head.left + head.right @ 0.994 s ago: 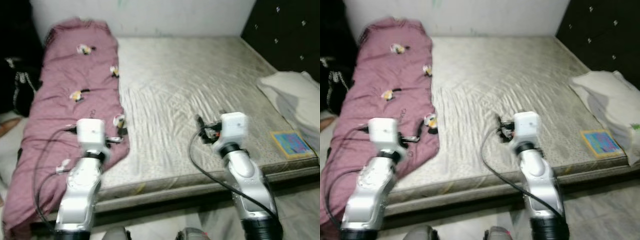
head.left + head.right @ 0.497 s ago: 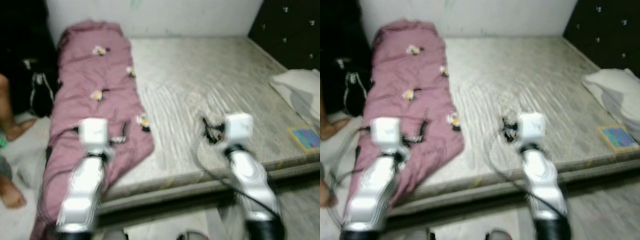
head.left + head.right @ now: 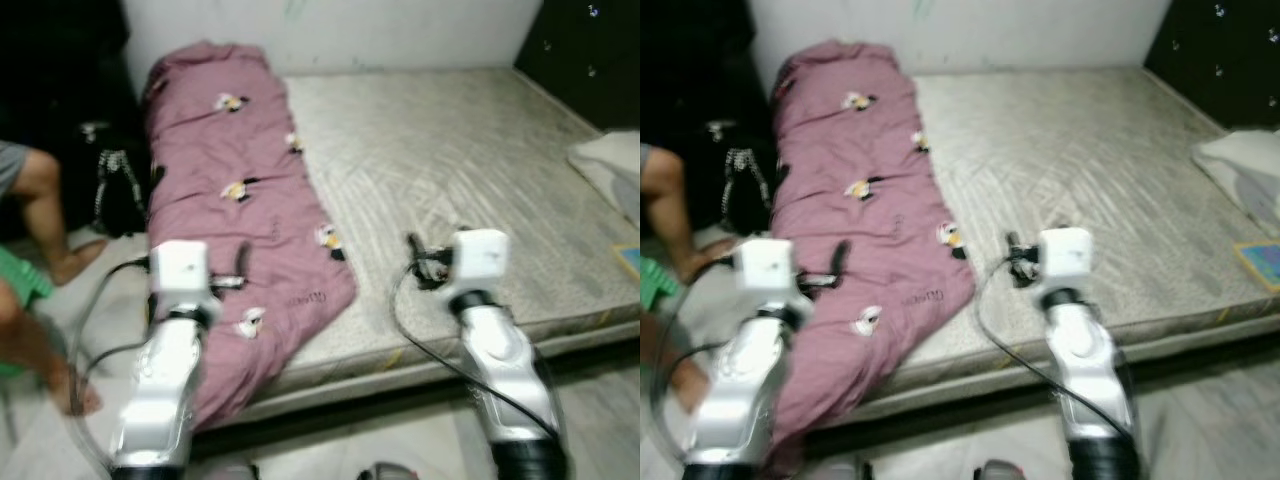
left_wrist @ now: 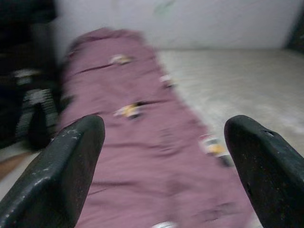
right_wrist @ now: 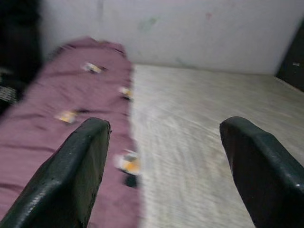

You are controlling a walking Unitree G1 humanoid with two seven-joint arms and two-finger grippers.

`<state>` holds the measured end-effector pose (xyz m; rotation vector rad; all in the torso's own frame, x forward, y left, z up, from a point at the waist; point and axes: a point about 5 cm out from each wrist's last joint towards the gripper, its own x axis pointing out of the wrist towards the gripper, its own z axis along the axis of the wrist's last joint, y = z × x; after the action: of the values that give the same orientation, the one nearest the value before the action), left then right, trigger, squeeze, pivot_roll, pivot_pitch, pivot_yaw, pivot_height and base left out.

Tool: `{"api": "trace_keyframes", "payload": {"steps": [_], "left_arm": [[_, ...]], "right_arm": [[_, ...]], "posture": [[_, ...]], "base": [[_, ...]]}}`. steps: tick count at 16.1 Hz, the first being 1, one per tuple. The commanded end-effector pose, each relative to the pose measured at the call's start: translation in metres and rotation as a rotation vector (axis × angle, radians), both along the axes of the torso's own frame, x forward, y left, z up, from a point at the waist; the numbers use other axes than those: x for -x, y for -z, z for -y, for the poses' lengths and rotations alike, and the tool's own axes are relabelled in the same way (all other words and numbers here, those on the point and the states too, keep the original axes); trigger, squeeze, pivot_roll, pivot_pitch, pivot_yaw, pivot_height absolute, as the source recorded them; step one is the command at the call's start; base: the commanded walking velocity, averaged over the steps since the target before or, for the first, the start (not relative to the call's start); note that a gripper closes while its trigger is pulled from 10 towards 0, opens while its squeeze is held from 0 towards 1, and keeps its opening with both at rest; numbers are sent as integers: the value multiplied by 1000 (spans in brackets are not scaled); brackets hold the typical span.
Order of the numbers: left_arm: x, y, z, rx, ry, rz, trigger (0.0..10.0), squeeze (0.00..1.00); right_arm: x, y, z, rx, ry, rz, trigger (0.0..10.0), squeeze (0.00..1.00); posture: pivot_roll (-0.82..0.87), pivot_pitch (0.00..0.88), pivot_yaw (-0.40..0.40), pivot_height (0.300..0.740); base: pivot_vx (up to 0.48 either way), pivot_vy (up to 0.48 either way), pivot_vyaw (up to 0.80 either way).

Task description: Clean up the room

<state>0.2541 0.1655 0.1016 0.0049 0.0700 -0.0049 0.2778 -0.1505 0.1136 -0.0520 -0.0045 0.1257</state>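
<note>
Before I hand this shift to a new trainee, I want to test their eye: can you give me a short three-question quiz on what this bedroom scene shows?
1. True or false: the left gripper is shut on the mauve quilt with small yellow motifs.
2. Multiple choice: the quilt lies along which side of the bare grey mattress? A) the robot's left B) the robot's right C) across the far end
3. Short answer: what stands on the floor beside the bed, on the robot's left?

Key:
1. False; its fingers are apart and hold nothing.
2. A
3. A person's bare legs.
</note>
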Motion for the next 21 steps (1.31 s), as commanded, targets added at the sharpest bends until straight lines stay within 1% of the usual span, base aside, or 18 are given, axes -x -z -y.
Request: {"api": "trace_keyframes", "payload": {"steps": [1, 3, 5, 7, 9, 11, 12, 14, 19, 21], "left_arm": [[1, -9, 5, -14, 9, 54, 10000, 0], [6, -9, -2, -26, -19, 58, 10000, 0], [7, -10, -4, -40, -27, 69, 10000, 0], [7, -15, -5, -73, -24, 96, 10000, 0], [11, -16, -9, -89, -40, 103, 10000, 0], [15, -12, -12, -95, -44, 85, 10000, 0], [16, -11, -11, -106, -35, 80, 10000, 0], [13, -10, -8, -97, -36, 64, 10000, 0], [14, -9, -6, -96, -39, 59, 10000, 0], [14, -9, -7, -93, -52, 54, 10000, 0]], "right_arm": [[2, -3, 14, 13, 56, 16, 10000, 0], [10, 2, 16, 19, 71, 0, 10000, 0], [10, 2, 16, 18, 74, 0, 10000, 0], [7, -3, 17, 15, 82, 13, 10000, 0], [7, -7, 19, 12, 98, 23, 10000, 0], [11, -2, 20, 9, 106, 7, 10000, 0], [13, 0, 18, 6, 103, -1, 10000, 0], [14, 0, 17, -1, 104, -3, 10000, 0], [16, 0, 18, -5, 103, -12, 10000, 0], [16, 0, 18, -5, 98, -14, 10000, 0]], "posture": [[0, 0, -16, 740], [0, 0, -10, 740], [1, 0, -11, 740], [9, 0, -16, 740], [22, 0, -17, 740], [18, 0, -18, 740], [14, 0, -16, 740], [6, 0, -9, 740], [4, 0, -12, 740], [5, 0, -15, 724]], "base": [[0, 0, 0], [0, 0, 0], [0, 0, 0], [0, 0, 0], [0, 0, 0], [0, 0, 0], [0, 0, 0], [0, 0, 0], [0, 0, 0], [0, 0, 0]]}}
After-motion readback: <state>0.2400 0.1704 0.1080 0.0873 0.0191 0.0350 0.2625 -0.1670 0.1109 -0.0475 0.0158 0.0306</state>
